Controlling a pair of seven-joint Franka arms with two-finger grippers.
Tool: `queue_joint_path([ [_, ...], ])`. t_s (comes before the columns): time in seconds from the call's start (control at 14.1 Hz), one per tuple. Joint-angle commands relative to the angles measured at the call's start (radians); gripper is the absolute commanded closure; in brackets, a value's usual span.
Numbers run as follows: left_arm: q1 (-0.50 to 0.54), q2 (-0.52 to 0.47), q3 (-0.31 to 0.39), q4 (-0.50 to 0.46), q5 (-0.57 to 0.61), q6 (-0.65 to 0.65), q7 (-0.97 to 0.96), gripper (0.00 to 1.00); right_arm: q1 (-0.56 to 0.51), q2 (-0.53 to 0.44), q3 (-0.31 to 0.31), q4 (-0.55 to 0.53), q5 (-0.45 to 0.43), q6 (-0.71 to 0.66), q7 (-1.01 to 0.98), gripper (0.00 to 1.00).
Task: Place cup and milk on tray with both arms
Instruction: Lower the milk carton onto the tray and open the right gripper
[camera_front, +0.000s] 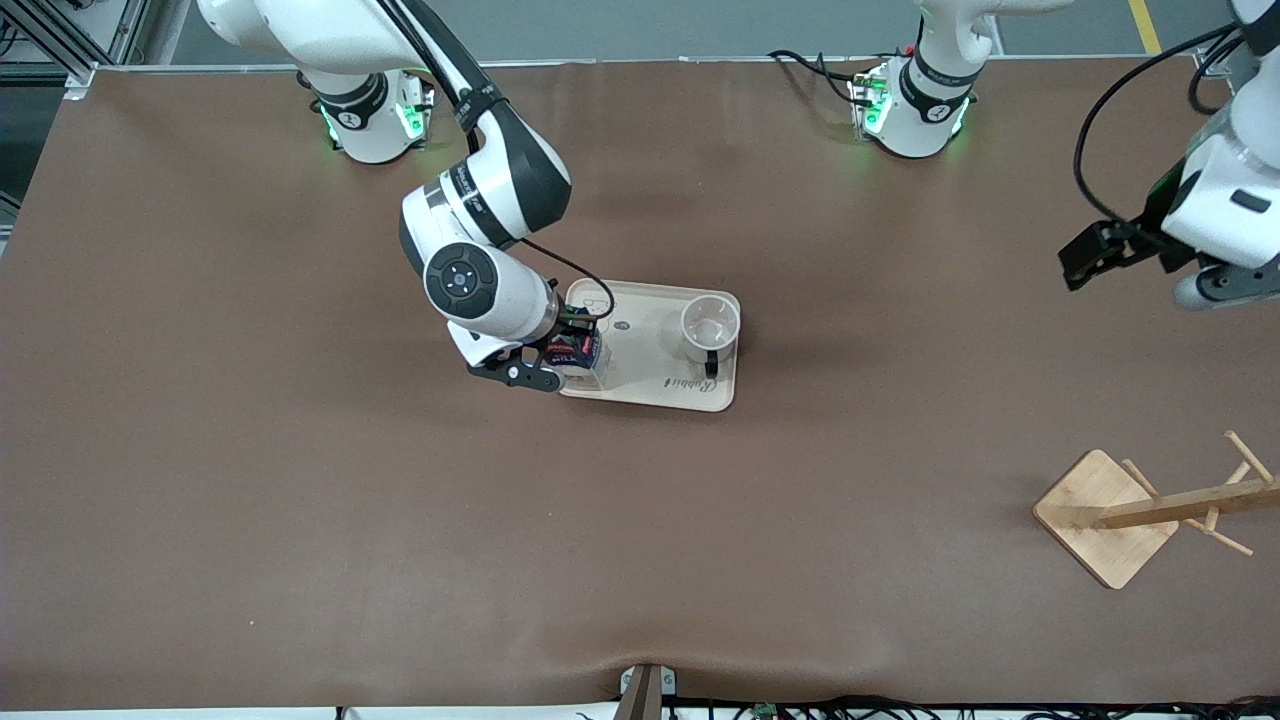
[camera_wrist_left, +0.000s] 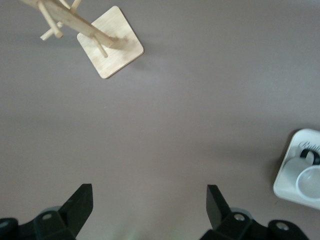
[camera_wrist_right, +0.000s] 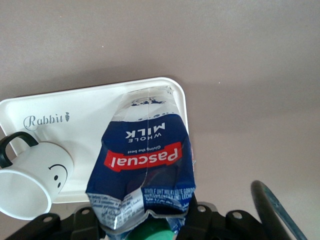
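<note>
1. Right gripper (camera_front: 560, 365) is over the tray (camera_front: 640, 375), at the end toward the right arm. Fingers clamp the milk (camera_front: 578, 352) from both sides near its top, w/ the green cap (camera_wrist_right: 150, 231) between them. A high pinch leaves the carton base free to meet the tray first.
2. Milk hangs below the fingers, base down over the tray corner. Can't tell if the base touches the tray yet; carton walls look creased by the squeeze.
3. Cup (camera_front: 709, 328) stands upright on the tray, well apart from the right fingers, at the end toward the left arm; handle toward the front cam. Looks like its half of the job is done.
4. Left gripper (camera_front: 1100, 252) is on the move high over bare table, near the left arm's end; fingers (camera_wrist_left: 77, 206) spread wide, holding nothing.
5. Rack (camera_front: 1150, 510) sits apart from both grippers, nearer the front cam; no part in this.
6. Judgement: remaining step is prob. to settle the milk, release, lift clear w/o tipping it.
</note>
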Motion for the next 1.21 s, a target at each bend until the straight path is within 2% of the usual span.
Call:
queue_joint_path([
  [0.0,-0.009,-0.057,0.026,-0.043,-0.033,-0.030,0.105,0.00,0.029,0.000,-0.011,-0.024,0.009,0.010,0.071,0.88],
  [0.07,-0.007,-0.071,0.037,-0.054,-0.037,-0.030,0.110,0.00,0.032,0.000,-0.013,-0.024,0.009,0.012,0.073,0.72],
  [0.21,0.009,-0.100,0.052,-0.077,-0.089,-0.028,0.112,0.00,0.030,0.000,-0.013,-0.026,0.009,0.009,0.074,0.51],
  [0.28,0.025,-0.115,0.052,-0.092,-0.103,-0.028,0.112,0.00,0.029,-0.002,-0.013,-0.026,0.009,0.007,0.071,0.13],
  [0.36,0.025,-0.134,0.054,-0.108,-0.105,-0.024,0.112,0.00,0.030,-0.002,-0.013,-0.024,0.009,-0.005,0.073,0.00],
  [0.71,0.006,-0.161,0.049,-0.114,-0.106,-0.019,0.058,0.00,0.015,-0.023,-0.016,0.049,0.009,-0.080,0.071,0.00],
  [1.0,0.006,-0.183,0.039,-0.149,-0.146,0.036,0.049,0.00,-0.033,-0.023,-0.017,0.192,0.009,-0.296,0.067,0.00],
  [1.14,0.006,-0.189,0.026,-0.160,-0.146,0.050,0.035,0.00,-0.104,-0.019,-0.016,0.270,0.022,-0.404,0.059,0.00],
])
